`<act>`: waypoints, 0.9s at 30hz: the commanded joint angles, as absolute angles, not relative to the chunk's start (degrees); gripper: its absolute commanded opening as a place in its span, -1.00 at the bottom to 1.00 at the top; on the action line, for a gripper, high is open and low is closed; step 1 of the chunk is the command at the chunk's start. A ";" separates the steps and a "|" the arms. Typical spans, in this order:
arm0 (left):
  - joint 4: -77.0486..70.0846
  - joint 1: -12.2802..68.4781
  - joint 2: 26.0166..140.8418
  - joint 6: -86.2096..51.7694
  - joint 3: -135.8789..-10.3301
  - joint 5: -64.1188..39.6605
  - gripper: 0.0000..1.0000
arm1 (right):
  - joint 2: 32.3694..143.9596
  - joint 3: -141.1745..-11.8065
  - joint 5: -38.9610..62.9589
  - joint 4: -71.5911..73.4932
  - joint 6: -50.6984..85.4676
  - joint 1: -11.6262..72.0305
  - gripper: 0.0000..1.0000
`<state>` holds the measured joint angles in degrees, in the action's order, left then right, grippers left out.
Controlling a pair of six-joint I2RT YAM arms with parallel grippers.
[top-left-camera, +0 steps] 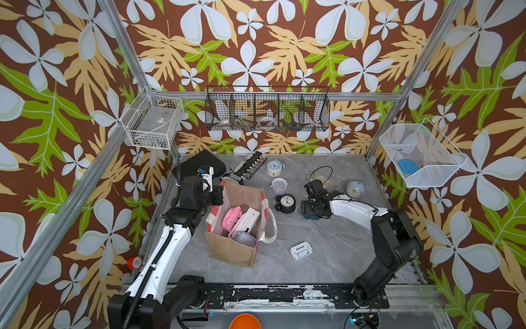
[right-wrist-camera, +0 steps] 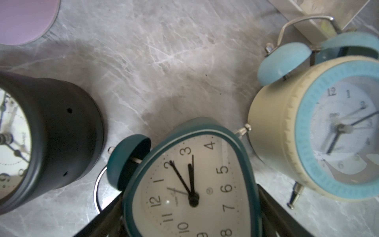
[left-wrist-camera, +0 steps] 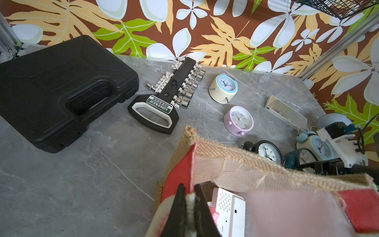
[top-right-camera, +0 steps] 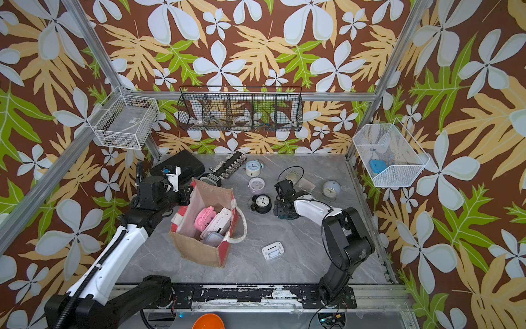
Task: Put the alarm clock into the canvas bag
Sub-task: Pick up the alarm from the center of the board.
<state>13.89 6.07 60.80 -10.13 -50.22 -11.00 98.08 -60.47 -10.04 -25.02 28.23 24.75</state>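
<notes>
A teal heart-shaped alarm clock [right-wrist-camera: 190,184] with twin bells sits low over the marble table, with my right gripper [right-wrist-camera: 189,195] closing on its two sides. In both top views this gripper [top-left-camera: 306,212] [top-right-camera: 281,212] is right of a black round clock [top-left-camera: 286,202]. The canvas bag [top-left-camera: 233,250] [top-right-camera: 196,250] stands open left of the middle of the table. My left gripper [left-wrist-camera: 189,187] [top-left-camera: 220,193] is shut on the white edging of the bag's far-left rim. A pink clock [top-left-camera: 232,218], a white digital clock [top-left-camera: 246,223] and a clear box [top-left-camera: 246,238] lie in the bag.
Close to the teal clock are the black clock [right-wrist-camera: 51,143] and a cream-and-blue twin-bell clock [right-wrist-camera: 287,123]. Farther back lie a purple clock [top-left-camera: 279,185] and a cream clock [top-left-camera: 274,168]. A grey clock [top-left-camera: 355,189], a white digital clock [top-left-camera: 301,250], a black case [left-wrist-camera: 61,92] and a socket rack [left-wrist-camera: 176,88] are on the table.
</notes>
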 commanded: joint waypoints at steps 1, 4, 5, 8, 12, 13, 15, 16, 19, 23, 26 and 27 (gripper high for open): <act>13.24 5.98 60.64 -9.53 -50.71 -10.83 -1.00 | 98.66 -60.47 -9.57 -24.19 27.69 24.69 0.70; 13.26 5.98 60.69 -9.58 -50.71 -10.73 -1.00 | 98.88 -60.73 -9.37 -24.26 27.27 24.67 0.62; 13.21 5.98 60.73 -9.58 -50.71 -10.72 -1.00 | 98.75 -60.78 -9.24 -24.26 27.17 24.64 0.59; 13.21 5.98 60.86 -9.53 -50.71 -10.72 -1.00 | 98.06 -60.82 -9.24 -24.35 26.91 24.65 0.51; 13.24 5.98 60.91 -9.51 -50.71 -10.63 -1.00 | 96.72 -61.25 -9.21 -25.21 26.49 24.68 0.44; 13.26 5.98 60.91 -9.58 -50.71 -10.68 -1.00 | 96.17 -61.36 -9.11 -25.50 26.23 24.62 0.42; 13.22 5.98 61.00 -9.55 -50.71 -10.63 -1.00 | 95.01 -61.82 -9.14 -26.23 26.04 24.65 0.39; 13.27 5.94 61.00 -9.52 -50.71 -10.63 -1.00 | 94.31 -62.03 -8.93 -26.66 25.86 24.65 0.38; 13.24 5.98 61.00 -9.58 -50.71 -10.72 -1.00 | 91.86 -63.05 -8.35 -28.00 25.44 24.63 0.34; 13.20 5.98 61.13 -9.51 -50.71 -10.81 -1.00 | 88.34 -64.86 -7.27 -29.98 25.14 24.66 0.30; 13.27 5.97 61.09 -9.56 -50.71 -10.81 -1.00 | 85.59 -66.78 -5.68 -31.60 24.96 24.70 0.27; 13.27 5.95 61.08 -9.64 -50.71 -10.90 -1.00 | 84.74 -67.66 -5.14 -32.34 24.88 24.85 0.26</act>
